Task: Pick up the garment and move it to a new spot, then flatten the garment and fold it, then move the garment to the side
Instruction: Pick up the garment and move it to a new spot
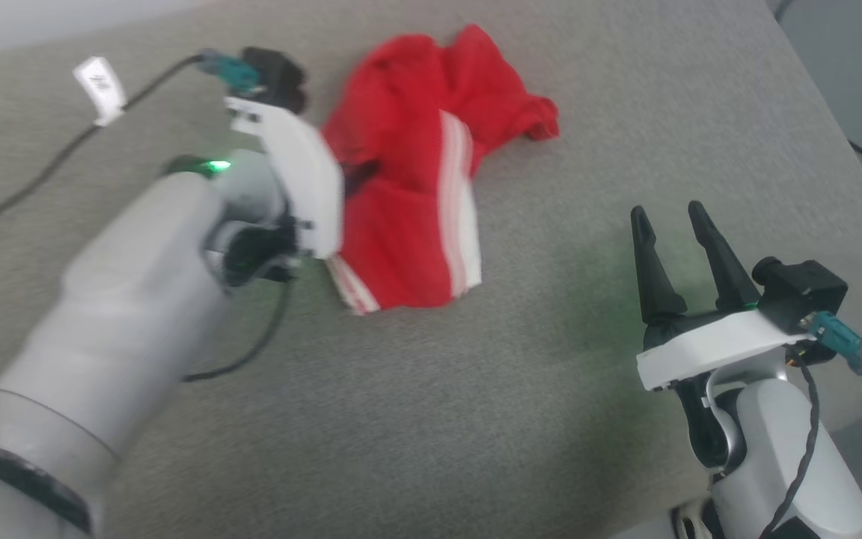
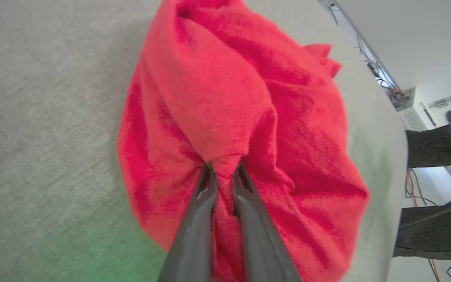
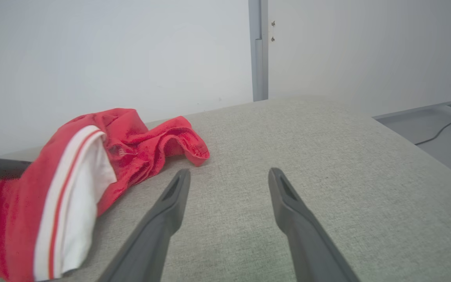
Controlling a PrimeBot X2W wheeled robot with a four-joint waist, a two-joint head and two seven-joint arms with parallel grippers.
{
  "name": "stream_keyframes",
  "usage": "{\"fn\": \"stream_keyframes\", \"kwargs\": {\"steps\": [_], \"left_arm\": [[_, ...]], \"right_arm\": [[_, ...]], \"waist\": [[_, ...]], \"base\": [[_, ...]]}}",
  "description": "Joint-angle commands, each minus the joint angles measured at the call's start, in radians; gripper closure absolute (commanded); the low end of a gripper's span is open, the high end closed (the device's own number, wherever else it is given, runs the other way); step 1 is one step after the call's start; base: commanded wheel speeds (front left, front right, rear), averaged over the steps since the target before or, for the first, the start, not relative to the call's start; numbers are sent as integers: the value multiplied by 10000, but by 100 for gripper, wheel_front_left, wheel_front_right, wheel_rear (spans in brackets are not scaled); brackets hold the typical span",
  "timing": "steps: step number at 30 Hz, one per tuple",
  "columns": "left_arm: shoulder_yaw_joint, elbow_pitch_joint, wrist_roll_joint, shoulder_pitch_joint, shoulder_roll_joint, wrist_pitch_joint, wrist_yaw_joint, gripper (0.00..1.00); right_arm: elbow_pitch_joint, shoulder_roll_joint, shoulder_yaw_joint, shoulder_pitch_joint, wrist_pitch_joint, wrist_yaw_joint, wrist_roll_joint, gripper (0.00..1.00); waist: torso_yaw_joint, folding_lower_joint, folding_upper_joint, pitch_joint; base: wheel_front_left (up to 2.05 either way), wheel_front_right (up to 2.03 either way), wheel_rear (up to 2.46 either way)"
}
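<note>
The garment (image 1: 416,195) is a crumpled bright red jersey with white stripes, lying on the grey cloth-covered table toward the back centre. My left gripper (image 1: 360,176) reaches into its left edge. In the left wrist view the left gripper (image 2: 223,172) is shut on a pinched fold of the garment (image 2: 225,98), and the cloth bunches up around its tips. My right gripper (image 1: 672,218) stands open to the right of the garment, apart from it, with nothing between its fingers. The right wrist view shows the garment (image 3: 76,176) at the left, beyond the open right gripper (image 3: 229,176).
The grey table (image 1: 476,412) stretches wide in front of and to the right of the garment. Its right edge (image 1: 842,127) drops to the floor. A black cable (image 1: 42,180) with a white tag (image 1: 102,86) trails over the left side.
</note>
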Motion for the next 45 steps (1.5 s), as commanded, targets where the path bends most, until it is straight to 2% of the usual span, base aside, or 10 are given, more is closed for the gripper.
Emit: {"fn": "stream_keyframes", "kwargs": {"steps": [1,7,16,19,20,21,26,36,42,45], "left_arm": [[-181,235,184,-245,196,137,-20,100],[-2098,993,1632,-636,1208,813,50,100],[-3911,777,2347,-763,1474,528,91,100],[-3894,631,2070,-879,1263,-237,69,55],[-3835,569,1846,-939,1205,-544,34,18],[-3757,491,1695,-1006,1114,-898,14,0],[-3231,74,364,-872,608,-2441,2,0],[-2832,41,-1136,1258,546,-5418,0,0],[-2097,127,-1853,3090,585,-6268,0,0],[-1176,123,-1335,3779,742,-6330,2,0]], "right_arm": [[-73,33,32,-124,-31,4,83,0],[-294,31,134,-229,-30,4,417,0],[-333,25,182,-341,-31,4,457,0],[-303,25,85,-262,-31,4,157,0],[-279,24,64,-226,-31,4,45,0],[-251,21,7,-179,-31,4,-111,0],[-63,21,-250,97,-31,4,-951,0],[424,-94,-709,757,-31,3,-2225,0],[556,-534,-1092,1379,-30,3,-2304,0],[527,-728,-1416,1684,-31,3,-2257,0]], "waist": [[-388,0,0,408],[-670,0,0,993],[-574,0,0,1102],[-271,0,0,693],[-150,0,0,529],[3,0,0,330],[896,0,0,-786],[2518,0,0,-2514],[3543,0,0,-3157],[4039,0,0,-3364]], "base": [[0,0,0],[0,0,0],[0,0,0],[0,0,0],[0,0,0],[0,0,0],[0,0,0],[0,0,0],[0,0,0],[0,0,0]]}}
